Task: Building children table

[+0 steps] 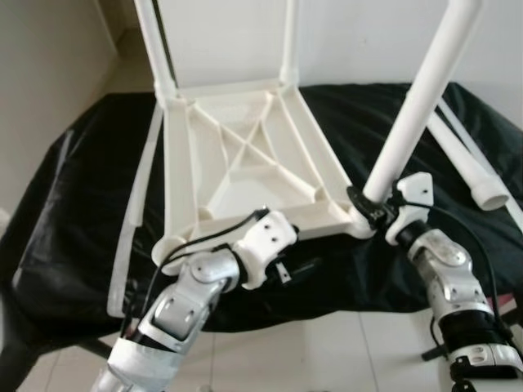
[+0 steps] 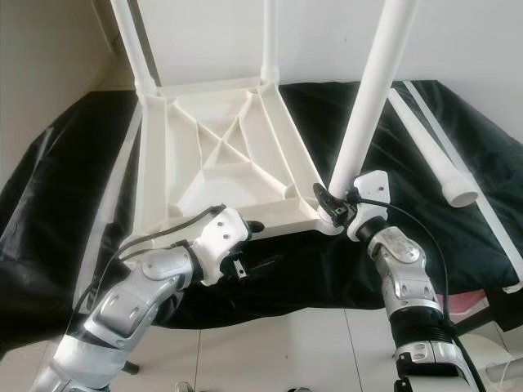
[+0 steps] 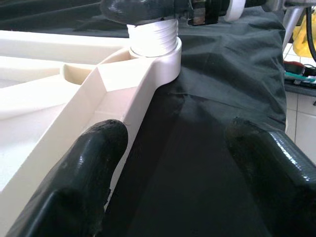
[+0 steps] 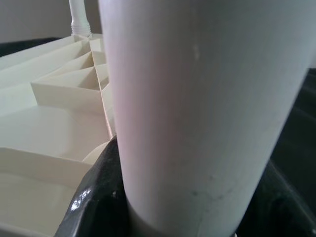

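While your right end effector [image 1: 369, 206] clamps the third leg [image 1: 418, 98] in its socket, two legs stand fitted; left end effector [image 1: 288, 269] gapes empty, one leg [image 1: 470, 167] remains

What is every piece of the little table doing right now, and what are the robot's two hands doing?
tabletop: upside down on the black cloth, ribs facing up.
two far legs: standing upright in their corner sockets.
third leg: tilted, threaded end at the near right socket, not straight yet.
spare leg: lying loose on the cloth.
right gripper: shut on the third leg's base.
left gripper: open, beside the tabletop's near edge.
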Motion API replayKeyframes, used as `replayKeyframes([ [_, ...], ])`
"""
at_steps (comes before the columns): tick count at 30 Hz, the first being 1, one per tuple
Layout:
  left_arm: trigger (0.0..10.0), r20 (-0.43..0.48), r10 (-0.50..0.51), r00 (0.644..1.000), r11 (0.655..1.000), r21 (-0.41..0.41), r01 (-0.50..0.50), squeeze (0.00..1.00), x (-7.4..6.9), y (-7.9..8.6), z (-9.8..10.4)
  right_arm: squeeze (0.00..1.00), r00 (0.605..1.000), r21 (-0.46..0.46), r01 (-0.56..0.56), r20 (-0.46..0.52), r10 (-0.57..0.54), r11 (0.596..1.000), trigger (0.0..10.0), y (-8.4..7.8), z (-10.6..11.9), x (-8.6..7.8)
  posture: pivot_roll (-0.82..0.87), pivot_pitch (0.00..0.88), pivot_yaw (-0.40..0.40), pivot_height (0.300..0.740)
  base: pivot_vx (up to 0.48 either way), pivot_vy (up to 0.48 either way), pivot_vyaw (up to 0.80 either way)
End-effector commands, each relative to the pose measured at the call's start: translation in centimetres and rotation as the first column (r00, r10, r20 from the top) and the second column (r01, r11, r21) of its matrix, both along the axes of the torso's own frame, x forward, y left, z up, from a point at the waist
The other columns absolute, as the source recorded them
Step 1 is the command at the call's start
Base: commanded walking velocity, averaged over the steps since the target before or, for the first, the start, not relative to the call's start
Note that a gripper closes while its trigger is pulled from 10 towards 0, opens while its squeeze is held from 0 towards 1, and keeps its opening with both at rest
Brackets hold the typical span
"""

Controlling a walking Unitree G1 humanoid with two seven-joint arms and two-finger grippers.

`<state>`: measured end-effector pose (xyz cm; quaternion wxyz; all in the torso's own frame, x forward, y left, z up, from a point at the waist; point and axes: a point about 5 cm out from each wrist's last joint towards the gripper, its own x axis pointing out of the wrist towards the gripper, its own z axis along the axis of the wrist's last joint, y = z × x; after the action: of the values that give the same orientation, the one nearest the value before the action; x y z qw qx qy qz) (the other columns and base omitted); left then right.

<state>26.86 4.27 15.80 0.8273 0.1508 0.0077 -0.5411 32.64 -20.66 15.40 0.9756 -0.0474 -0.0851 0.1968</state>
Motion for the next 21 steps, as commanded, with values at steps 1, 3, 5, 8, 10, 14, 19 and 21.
replayKeyframes([
  [1, 10.0, 0.015, 0.089, 0.996, 0.996, -0.006, -0.089, 0.00, 0.4, 0.4, -0.2, 0.00, 0.997, 0.028, 0.024, -0.076, -0.022, 0.999, 0.0, -0.3, -1.7, -0.5, -0.05, 0.101, 0.028, 0.740, 0.000, 0.000, 0.00],
  [3, 10.0, 0.015, 0.087, 0.996, 0.996, -0.006, -0.087, 0.00, 0.3, 0.4, -0.2, 0.00, 0.996, 0.035, 0.036, -0.085, -0.033, 0.999, 4.8, -0.3, -1.9, -0.6, -0.05, 0.102, 0.029, 0.740, 0.000, 0.000, 0.00],
  [5, 10.0, 0.012, 0.079, 0.997, 0.997, -0.003, -0.079, 0.00, 0.2, 0.4, -0.2, 0.00, 0.990, 0.041, 0.083, -0.114, -0.078, 0.996, 10.0, -0.2, -2.5, -0.6, -0.05, 0.102, 0.033, 0.740, 0.000, 0.000, 0.00],
  [8, 10.0, 0.010, 0.074, 0.997, 0.997, -0.003, -0.074, 0.00, 0.2, 0.4, -0.3, 0.00, 0.985, 0.045, 0.126, -0.121, -0.120, 0.991, 10.0, -0.1, -2.7, -0.6, -0.05, 0.101, 0.034, 0.740, 0.000, 0.000, 0.00],
  [10, 10.0, 0.010, 0.072, 0.997, 0.997, -0.003, -0.072, 0.00, 0.1, 0.3, -0.3, 0.00, 0.976, 0.044, 0.178, -0.131, -0.171, 0.983, 10.0, -0.1, -2.8, -0.5, -0.05, 0.099, 0.033, 0.740, 0.000, 0.000, 0.00],
  [14, 10.0, 0.009, 0.069, 0.998, 0.998, -0.004, -0.069, 0.00, 0.1, 0.3, -0.3, 0.00, 0.962, 0.032, 0.241, -0.142, -0.234, 0.970, 10.0, 0.3, -2.8, -0.5, -0.05, 0.099, 0.032, 0.740, 0.000, 0.000, 0.00],
  [19, 10.0, 0.006, 0.067, 0.998, 0.998, -0.006, -0.067, 0.00, 0.1, 0.2, -0.3, 0.00, 0.915, 0.098, 0.370, -0.210, -0.344, 0.924, 10.0, 1.5, -3.1, -0.7, -0.05, 0.093, 0.022, 0.740, 0.000, 0.000, 0.00],
  [21, 10.0, 0.005, 0.067, 0.998, 0.998, -0.008, -0.067, 0.00, 0.1, 0.2, -0.3, 0.00, 0.875, 0.087, 0.454, -0.228, -0.426, 0.887, 10.0, 2.0, -3.3, -1.1, -0.05, 0.092, 0.018, 0.740, 0.000, 0.000, 0.00],
])
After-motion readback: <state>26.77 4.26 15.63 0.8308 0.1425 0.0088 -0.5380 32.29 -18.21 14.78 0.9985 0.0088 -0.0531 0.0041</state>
